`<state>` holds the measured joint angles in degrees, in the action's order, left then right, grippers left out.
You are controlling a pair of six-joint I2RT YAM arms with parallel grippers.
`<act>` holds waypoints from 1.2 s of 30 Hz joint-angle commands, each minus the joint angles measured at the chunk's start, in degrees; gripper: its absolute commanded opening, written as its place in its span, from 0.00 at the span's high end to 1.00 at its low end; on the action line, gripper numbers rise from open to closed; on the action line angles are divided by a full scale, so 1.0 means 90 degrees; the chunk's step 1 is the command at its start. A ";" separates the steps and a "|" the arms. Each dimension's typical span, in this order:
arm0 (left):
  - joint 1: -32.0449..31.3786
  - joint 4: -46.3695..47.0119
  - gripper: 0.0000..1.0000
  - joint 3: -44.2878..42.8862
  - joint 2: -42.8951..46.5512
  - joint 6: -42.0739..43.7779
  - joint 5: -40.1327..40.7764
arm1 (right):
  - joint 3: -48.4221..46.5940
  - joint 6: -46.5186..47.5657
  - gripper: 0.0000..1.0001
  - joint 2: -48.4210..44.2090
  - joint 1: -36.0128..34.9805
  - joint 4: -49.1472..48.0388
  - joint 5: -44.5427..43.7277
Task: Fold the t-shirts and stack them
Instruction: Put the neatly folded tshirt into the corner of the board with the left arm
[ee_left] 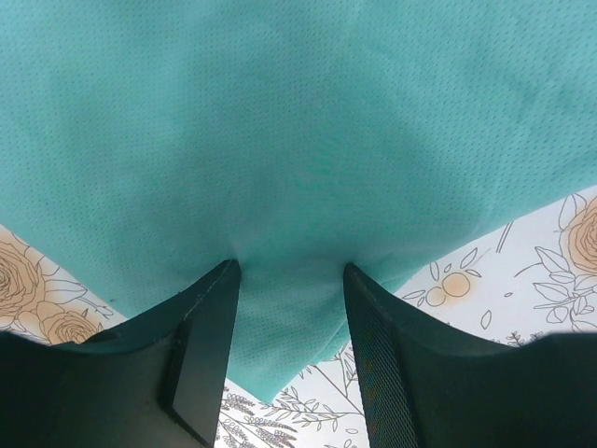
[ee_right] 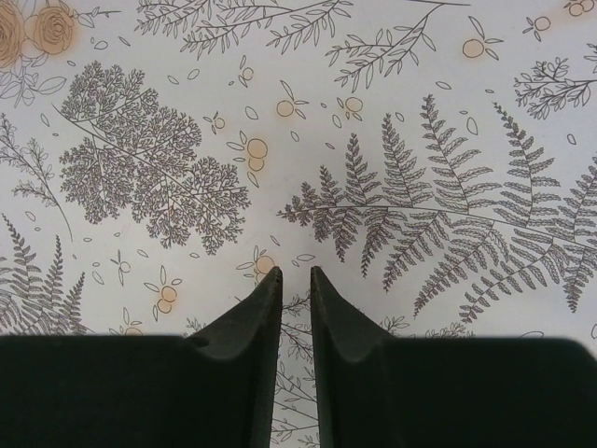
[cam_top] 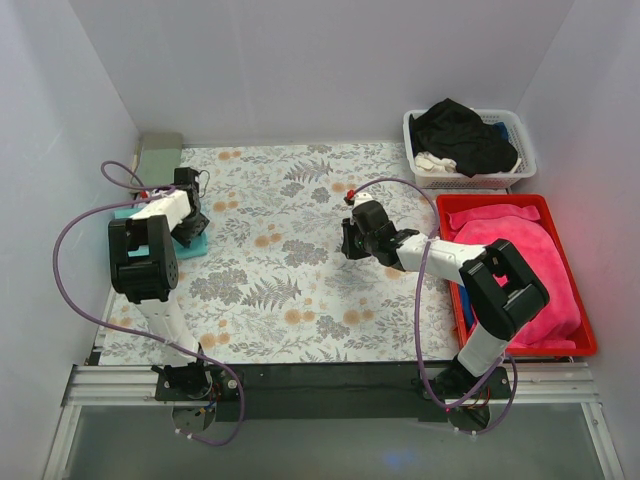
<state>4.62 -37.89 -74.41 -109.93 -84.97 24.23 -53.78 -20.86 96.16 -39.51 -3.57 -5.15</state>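
Note:
A teal t-shirt [cam_top: 196,248] lies folded at the left edge of the table, mostly hidden under my left arm. In the left wrist view its mesh fabric [ee_left: 298,140] fills the upper part of the frame. My left gripper [cam_top: 190,230] is right on it. The jaws [ee_left: 291,271] stand apart with a corner of the teal fabric between them, and the tips sink into the cloth. My right gripper [cam_top: 352,240] hovers over the middle of the table cover, shut and empty [ee_right: 296,273]. A black t-shirt [cam_top: 460,135] lies heaped in a white basket [cam_top: 520,170].
A sage-green folded cloth [cam_top: 160,152] sits at the back left corner. A red tray [cam_top: 585,345] at the right holds pink cloth [cam_top: 520,250]. The fern-and-flower table cover [cam_top: 290,250] spreads between the arms. White walls close in three sides.

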 commanded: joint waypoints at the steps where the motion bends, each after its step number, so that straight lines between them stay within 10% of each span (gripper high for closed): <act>1: -0.0025 -0.0526 0.53 -0.0079 0.0212 -0.0081 0.0033 | -0.0001 -0.0045 0.76 -0.0255 -0.0044 -0.0267 0.0054; 17: -0.0055 -0.0664 0.50 0.0065 0.1248 -0.1184 0.1165 | -0.0031 0.0101 0.76 -0.0167 -0.0044 -0.0267 0.0054; 36: 0.1507 0.0343 0.50 -0.0003 0.0302 -0.0628 -0.0386 | -0.0392 0.0170 0.76 0.0448 -0.0044 -0.0247 0.0249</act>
<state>17.08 -36.75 -71.90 -105.58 -92.29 23.09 -54.61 -19.53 99.35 -39.57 -4.05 -3.84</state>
